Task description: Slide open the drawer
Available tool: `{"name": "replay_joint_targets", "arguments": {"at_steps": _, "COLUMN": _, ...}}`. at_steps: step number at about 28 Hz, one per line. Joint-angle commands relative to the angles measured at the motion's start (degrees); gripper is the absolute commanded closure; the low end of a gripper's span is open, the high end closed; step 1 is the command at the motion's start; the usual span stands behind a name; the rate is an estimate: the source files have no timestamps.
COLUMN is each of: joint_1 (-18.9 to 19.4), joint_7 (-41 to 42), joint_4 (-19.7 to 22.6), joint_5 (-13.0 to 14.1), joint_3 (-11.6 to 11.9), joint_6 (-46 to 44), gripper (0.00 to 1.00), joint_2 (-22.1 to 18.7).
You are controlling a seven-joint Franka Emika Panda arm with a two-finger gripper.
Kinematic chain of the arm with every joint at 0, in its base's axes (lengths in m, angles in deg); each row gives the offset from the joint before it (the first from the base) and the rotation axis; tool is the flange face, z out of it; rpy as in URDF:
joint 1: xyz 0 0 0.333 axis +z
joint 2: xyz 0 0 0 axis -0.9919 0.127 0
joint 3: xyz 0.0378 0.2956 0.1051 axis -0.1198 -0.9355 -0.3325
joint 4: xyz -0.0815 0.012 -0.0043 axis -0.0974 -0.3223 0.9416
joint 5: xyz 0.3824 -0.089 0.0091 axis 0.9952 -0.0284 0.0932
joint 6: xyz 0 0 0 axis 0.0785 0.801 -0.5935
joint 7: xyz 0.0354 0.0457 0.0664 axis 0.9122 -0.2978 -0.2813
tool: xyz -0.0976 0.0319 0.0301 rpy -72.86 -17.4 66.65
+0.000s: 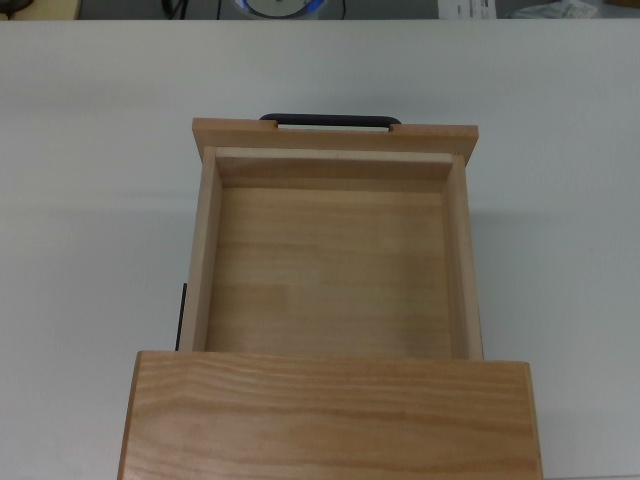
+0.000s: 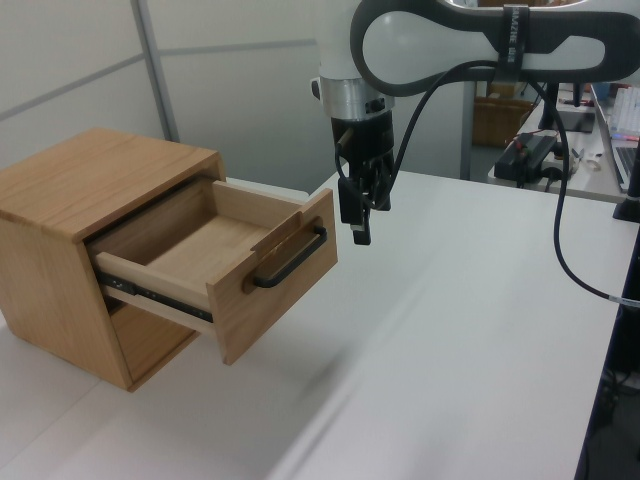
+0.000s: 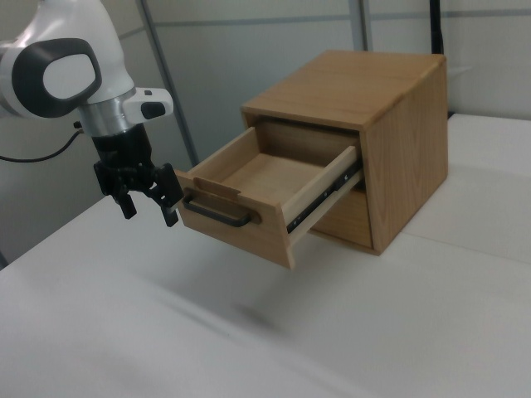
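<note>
Drawer, light pine, is seen pulled well out of its cabinet, carried on a dark metal slide rail along its side; the tray interior is bare wood in all three views. Front panel, flat wood, is fitted with a thin black U-shaped bar handle, mounted horizontally; in the top view the handle is shown projecting past the upper edge of the panel. Cabinet, darker wood-grain, box-shaped, is set on a white counter; its top is recorded along the lower edge of the top view, overlapping the rear of the tray. Below the drawer a second wooden front is partly shown in the left view and the right view. Robot arm, white with dark grey joints and black cabling, is positioned above the counter. Tool, black, is pointed downward and held in the air well above and out beyond the handle, clear of the front panel; nothing is gripped. Its two fingers are seen spread apart in the right view. In the left view the tool is placed to the left view's right of the panel's upper corner. Background items: grey partition panels and cluttered desks at the left view's right.
</note>
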Motion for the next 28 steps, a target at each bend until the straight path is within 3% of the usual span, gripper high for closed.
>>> {"name": "replay_joint_targets", "arguments": {"at_steps": 1, "joint_1": 0.33, "joint_7": -1.23, "joint_4": -2.02, "joint_5": 1.13, "joint_3": -0.53, "joint_6": -1.73, "gripper": 0.00, "joint_2": 1.09}}
{"name": "replay_joint_targets", "arguments": {"at_steps": 12, "joint_1": 0.41, "joint_7": -2.73, "joint_4": -2.02, "joint_5": 1.22, "joint_3": -2.20, "joint_6": -1.65, "gripper": 0.00, "joint_2": 1.27}}
{"name": "replay_joint_targets", "arguments": {"at_steps": 28, "joint_1": 0.33, "joint_7": -2.82, "joint_4": -2.11, "joint_5": 1.39, "joint_3": -2.20, "joint_6": -1.29, "gripper": 0.00, "joint_2": 1.27}}
